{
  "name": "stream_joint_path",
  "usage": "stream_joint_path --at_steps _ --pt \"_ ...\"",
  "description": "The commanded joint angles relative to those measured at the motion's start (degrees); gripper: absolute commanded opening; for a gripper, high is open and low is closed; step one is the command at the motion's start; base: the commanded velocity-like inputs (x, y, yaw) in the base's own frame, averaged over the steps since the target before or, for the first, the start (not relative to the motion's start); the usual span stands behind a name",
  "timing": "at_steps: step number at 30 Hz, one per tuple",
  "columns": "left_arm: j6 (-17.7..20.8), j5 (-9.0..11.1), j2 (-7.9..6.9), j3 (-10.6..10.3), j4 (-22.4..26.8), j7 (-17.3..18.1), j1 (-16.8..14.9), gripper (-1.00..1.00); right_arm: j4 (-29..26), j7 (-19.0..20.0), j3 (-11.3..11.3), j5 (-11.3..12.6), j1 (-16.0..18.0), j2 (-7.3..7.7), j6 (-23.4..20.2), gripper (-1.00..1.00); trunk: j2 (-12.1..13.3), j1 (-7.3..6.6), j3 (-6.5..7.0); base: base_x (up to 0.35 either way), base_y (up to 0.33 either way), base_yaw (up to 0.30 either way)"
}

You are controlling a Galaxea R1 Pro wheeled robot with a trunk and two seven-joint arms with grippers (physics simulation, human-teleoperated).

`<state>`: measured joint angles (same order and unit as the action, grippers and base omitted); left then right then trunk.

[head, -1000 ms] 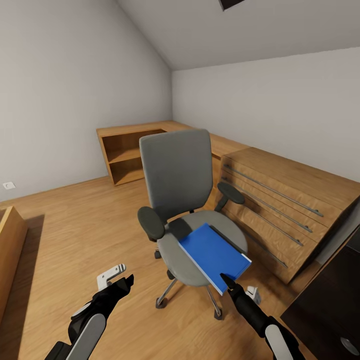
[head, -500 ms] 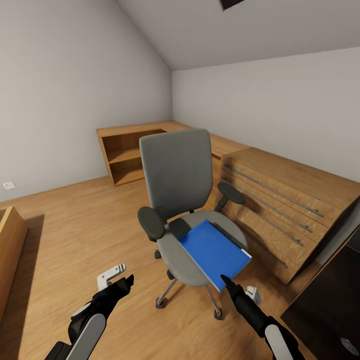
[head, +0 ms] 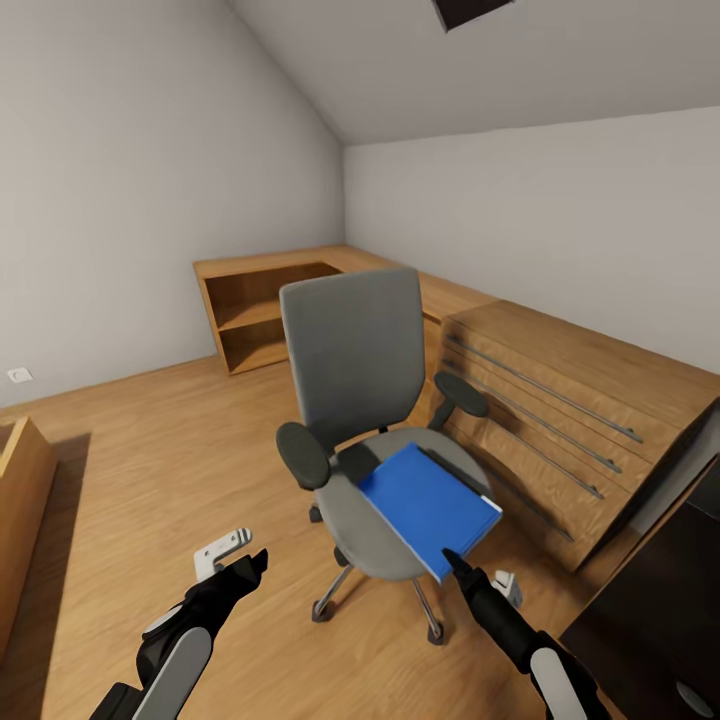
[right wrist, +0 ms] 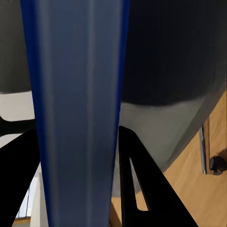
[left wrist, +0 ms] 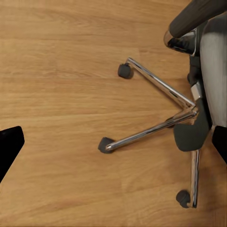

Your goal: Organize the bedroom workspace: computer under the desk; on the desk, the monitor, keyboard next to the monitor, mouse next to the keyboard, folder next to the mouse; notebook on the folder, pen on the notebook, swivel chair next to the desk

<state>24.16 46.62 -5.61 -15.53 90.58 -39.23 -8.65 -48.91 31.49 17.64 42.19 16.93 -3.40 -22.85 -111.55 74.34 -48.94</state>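
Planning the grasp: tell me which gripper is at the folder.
The right gripper: its fingers straddle the blue folder's near edge on the chair. The left gripper hangs over floor.

Blue folder (head: 430, 507). Grey chair (head: 362, 370), black armrests, chrome legs, black castors. Honey-brown plank floor (head: 130, 450). Same brown wood on shelf (head: 255, 305) and drawers (head: 570, 400). Pale grey walls. Black grippers.

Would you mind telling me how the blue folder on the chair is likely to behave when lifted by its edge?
The folder looks flat and thin, so probably light and fairly stiff. Held at one edge between the right gripper fingers, it may sag or pivot. Its smooth cover could slip.
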Motion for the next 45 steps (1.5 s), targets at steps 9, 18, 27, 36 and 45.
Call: stream_joint_path --at_steps 9,18,27,36,45 --pt "0.06 0.34 0.06 -0.11 0.03 -0.57 -0.05 1.00 -3.29 0.17 0.43 0.34 0.04 -0.58 -0.32 -1.00 3.60 -1.99 1.57 0.000 0.000 0.000" --pt "0.01 0.40 -0.01 -0.11 -0.05 -0.53 -0.05 1.00 -6.41 0.15 0.55 0.26 -0.04 -1.44 -0.26 -1.00 7.21 -3.97 3.19 -0.104 0.000 0.000" --pt "0.01 0.48 0.05 -0.11 -0.17 -0.53 -0.05 1.00 -16.81 -2.30 0.53 -0.15 -1.01 -4.63 -0.33 -1.00 10.82 -5.94 4.80 -0.042 0.000 0.000" --pt "0.01 0.33 0.12 -0.17 -0.48 -0.51 -0.05 1.00 -33.20 -10.30 0.37 0.29 -7.15 -6.60 -1.68 -1.00 14.43 -7.92 6.42 0.000 0.000 0.000" --pt "-0.03 0.31 0.23 -0.75 -0.50 -0.55 -0.05 1.00 -37.64 -9.09 0.31 1.45 -9.06 -6.60 -7.79 -1.00 18.04 -9.90 8.03 -0.038 0.000 0.000"
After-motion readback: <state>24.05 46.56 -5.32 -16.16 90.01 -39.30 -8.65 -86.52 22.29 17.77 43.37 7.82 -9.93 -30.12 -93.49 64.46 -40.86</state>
